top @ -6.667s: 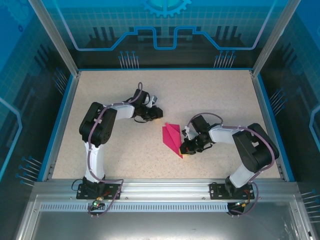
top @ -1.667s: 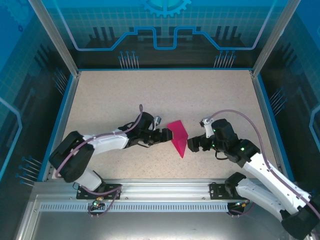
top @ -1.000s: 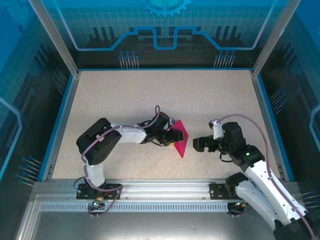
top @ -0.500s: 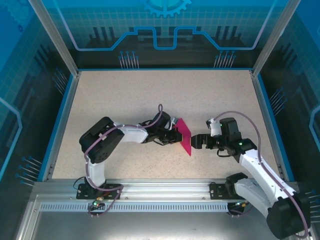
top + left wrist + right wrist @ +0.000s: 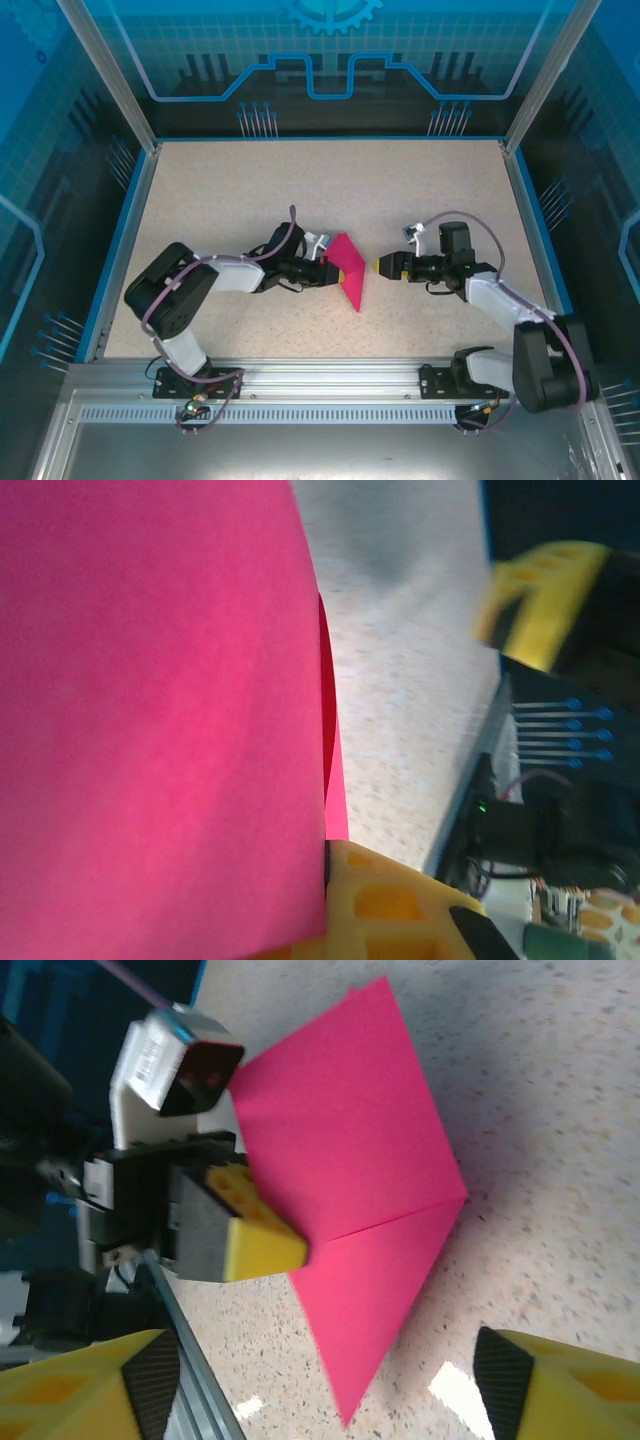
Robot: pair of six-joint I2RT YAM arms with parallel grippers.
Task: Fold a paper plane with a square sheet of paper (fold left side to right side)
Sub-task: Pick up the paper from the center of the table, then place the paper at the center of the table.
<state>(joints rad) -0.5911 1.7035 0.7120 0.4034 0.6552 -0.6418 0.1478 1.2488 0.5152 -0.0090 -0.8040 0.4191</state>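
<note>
Paper plane sits clamped in the left pincer.

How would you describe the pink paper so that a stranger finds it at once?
Look at the middle of the speckled table. The pink paper is there, folded into a pointed shape with a crease, its left edge clamped in the left tool, the open right tool facing it. It is the only bright magenta thing.
</note>
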